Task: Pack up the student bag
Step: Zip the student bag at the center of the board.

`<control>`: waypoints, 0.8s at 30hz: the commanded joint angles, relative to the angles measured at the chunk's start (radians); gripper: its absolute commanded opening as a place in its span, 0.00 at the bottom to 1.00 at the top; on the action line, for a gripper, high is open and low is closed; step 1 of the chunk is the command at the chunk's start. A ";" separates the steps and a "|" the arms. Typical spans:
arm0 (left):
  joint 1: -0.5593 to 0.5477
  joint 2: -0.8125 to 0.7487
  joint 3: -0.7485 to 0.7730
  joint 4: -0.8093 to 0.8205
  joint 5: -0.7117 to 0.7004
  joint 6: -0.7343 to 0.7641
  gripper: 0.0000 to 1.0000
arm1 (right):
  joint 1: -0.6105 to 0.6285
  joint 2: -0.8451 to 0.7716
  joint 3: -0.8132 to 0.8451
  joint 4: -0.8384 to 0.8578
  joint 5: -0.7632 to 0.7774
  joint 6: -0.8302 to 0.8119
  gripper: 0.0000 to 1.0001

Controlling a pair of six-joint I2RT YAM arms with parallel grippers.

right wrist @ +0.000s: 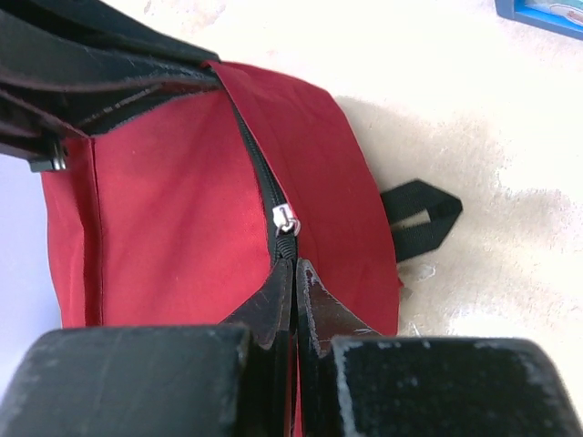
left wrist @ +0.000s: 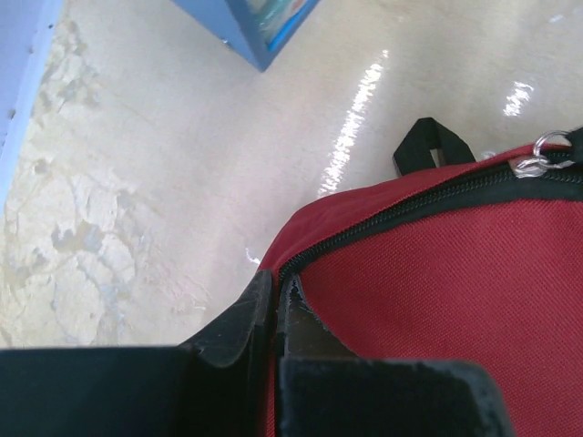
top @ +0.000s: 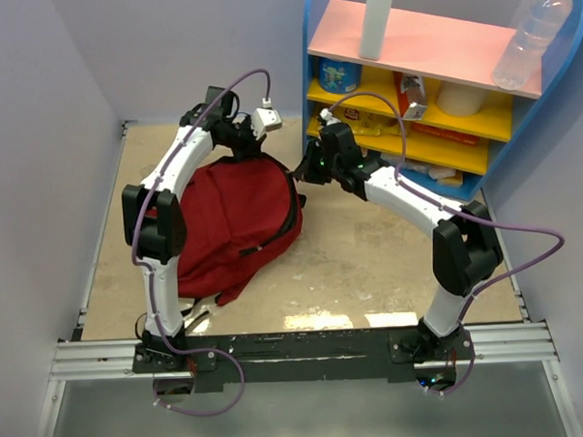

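The student bag [top: 238,216], dark red with black straps, lies on the table's left half. My left gripper [top: 242,151] is at its far top edge. In the left wrist view it [left wrist: 276,284] is shut, pinching red fabric beside the black zipper [left wrist: 383,223]. My right gripper [top: 304,170] meets the bag's top right corner. In the right wrist view it [right wrist: 296,266] is shut on the zipper line just below the silver slider [right wrist: 285,219]. The zipper looks closed along what shows. A black carry loop [right wrist: 419,214] sticks out beside the bag.
A blue shelf unit [top: 483,176] with pink and yellow shelves stands at the back right, holding a clear bottle [top: 530,39], a white bottle [top: 377,21] and packets. Walls close in left and right. Bare tabletop [top: 371,263] lies right of the bag.
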 commanded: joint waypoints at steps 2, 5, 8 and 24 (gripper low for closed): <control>0.047 -0.010 0.086 0.145 -0.144 -0.082 0.00 | -0.027 -0.013 0.020 0.006 -0.027 -0.023 0.00; 0.079 0.003 0.101 0.163 -0.178 -0.121 0.00 | -0.041 0.039 0.054 0.001 -0.054 -0.015 0.00; 0.119 0.015 0.118 0.171 -0.205 -0.148 0.00 | -0.042 0.073 0.085 0.003 -0.068 -0.006 0.00; 0.268 -0.060 0.020 0.066 -0.043 -0.112 0.11 | -0.031 0.151 0.214 -0.005 -0.120 0.014 0.00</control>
